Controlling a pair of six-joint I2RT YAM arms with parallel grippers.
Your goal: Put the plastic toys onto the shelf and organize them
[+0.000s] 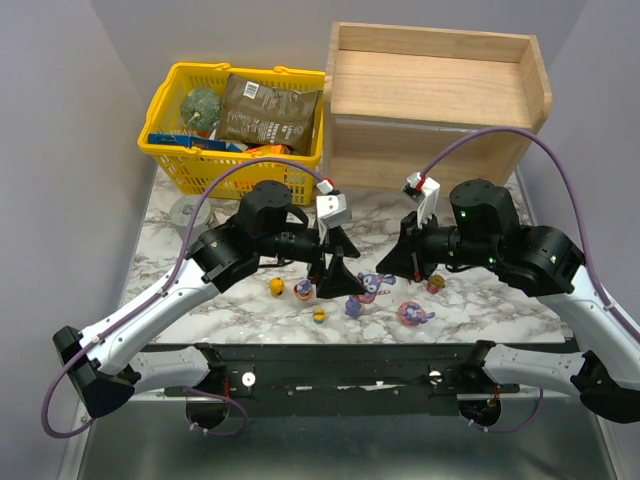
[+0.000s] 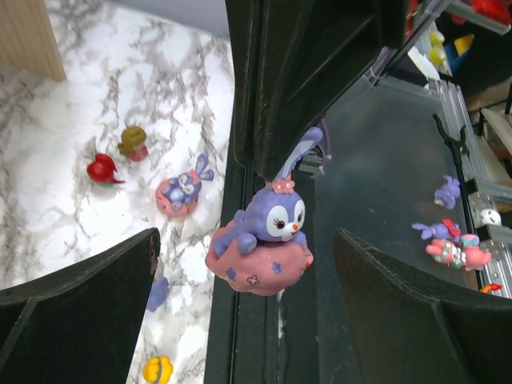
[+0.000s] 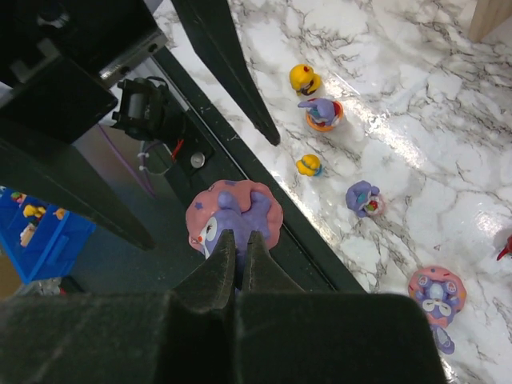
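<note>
My right gripper (image 3: pixel 238 244) is shut on the ears of a purple bunny on a pink base (image 3: pixel 232 212) and holds it in the air. In the left wrist view that bunny (image 2: pixel 268 240) hangs between the wide-open fingers of my left gripper (image 2: pixel 248 320), touching neither. From above, both grippers meet over the table's front middle, left (image 1: pixel 335 275) and right (image 1: pixel 392 268), with the bunny (image 1: pixel 368 286) between them. Other toys lie on the marble: a yellow one (image 3: pixel 304 78), a bunny (image 3: pixel 322 112), a small purple one (image 3: pixel 364 198) and a bunny on pink (image 3: pixel 434 292). The wooden shelf (image 1: pixel 440 100) stands at the back right.
A yellow basket (image 1: pixel 170 150) with packets and a green ball stands at the back left. A grey cylinder stands in front of it. A black rail (image 1: pixel 350 365) runs along the table's near edge. A red toy (image 2: pixel 102 169) and an olive-yellow one (image 2: pixel 133 141) sit near the shelf.
</note>
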